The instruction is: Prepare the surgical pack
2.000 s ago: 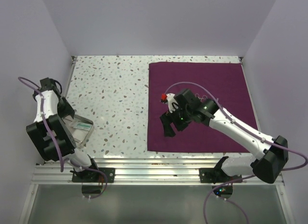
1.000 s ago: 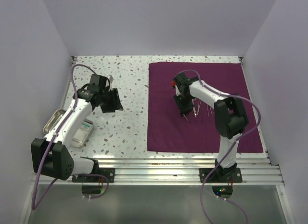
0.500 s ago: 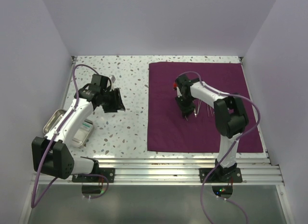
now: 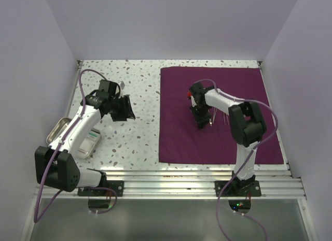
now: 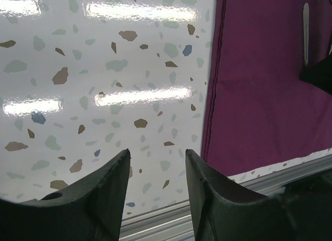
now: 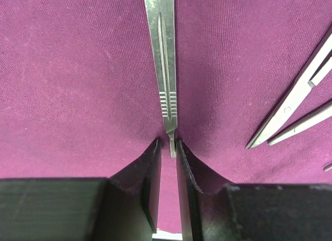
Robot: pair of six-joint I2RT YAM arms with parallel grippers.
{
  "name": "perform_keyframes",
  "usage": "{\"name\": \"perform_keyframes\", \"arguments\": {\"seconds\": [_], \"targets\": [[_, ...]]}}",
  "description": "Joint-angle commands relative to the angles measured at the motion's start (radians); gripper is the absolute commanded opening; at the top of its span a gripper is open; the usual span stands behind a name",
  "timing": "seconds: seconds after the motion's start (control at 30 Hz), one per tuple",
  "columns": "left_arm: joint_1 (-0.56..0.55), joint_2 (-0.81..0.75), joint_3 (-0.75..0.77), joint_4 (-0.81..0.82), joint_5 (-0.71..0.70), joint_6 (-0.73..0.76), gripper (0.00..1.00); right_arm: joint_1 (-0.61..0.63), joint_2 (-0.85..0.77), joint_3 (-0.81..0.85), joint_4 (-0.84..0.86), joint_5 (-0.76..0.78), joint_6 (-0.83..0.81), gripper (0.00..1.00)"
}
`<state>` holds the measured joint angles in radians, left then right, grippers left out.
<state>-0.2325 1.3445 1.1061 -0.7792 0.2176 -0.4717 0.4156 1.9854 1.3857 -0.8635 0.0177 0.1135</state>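
The left arm (image 4: 78, 129) reaches forward and inward from its base. Its wrist is tilted so the left gripper (image 4: 125, 113) faces down and to the right, its fingers (image 5: 98, 194) well apart with nothing between them. The right arm (image 4: 244, 124) folds sharply at the elbow, forearm running leftward. The right gripper (image 4: 202, 125) points straight down, its fingers (image 6: 148, 168) only a narrow slit apart.
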Motion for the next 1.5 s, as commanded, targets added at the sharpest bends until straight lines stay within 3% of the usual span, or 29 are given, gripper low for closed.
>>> {"name": "perform_keyframes", "arguments": {"seconds": [0.0,0.4,0.63,0.87,1.03,1.1,1.47], "targets": [[-0.010,-0.002,0.011,0.015,0.017,0.005,0.50,-0.008,0.021,-0.027,0.037,0.014,-0.011,0.20],[-0.011,0.007,0.018,0.018,0.077,-0.036,0.50,-0.009,-0.036,0.027,-0.043,0.039,0.003,0.00],[-0.011,0.015,0.001,0.089,0.201,-0.181,0.53,-0.009,-0.102,0.091,-0.129,0.004,0.011,0.00],[-0.028,-0.002,-0.121,0.380,0.347,-0.419,0.55,-0.008,-0.204,0.098,-0.146,-0.186,0.043,0.00],[-0.074,0.037,-0.112,0.445,0.358,-0.499,0.55,-0.005,-0.235,0.082,-0.147,-0.186,0.035,0.00],[-0.106,0.045,-0.098,0.472,0.350,-0.516,0.55,-0.001,-0.241,0.078,-0.128,-0.255,0.028,0.00],[-0.244,0.093,-0.127,0.676,0.299,-0.712,0.49,0.222,-0.382,0.096,-0.062,-0.441,0.190,0.00]]}}
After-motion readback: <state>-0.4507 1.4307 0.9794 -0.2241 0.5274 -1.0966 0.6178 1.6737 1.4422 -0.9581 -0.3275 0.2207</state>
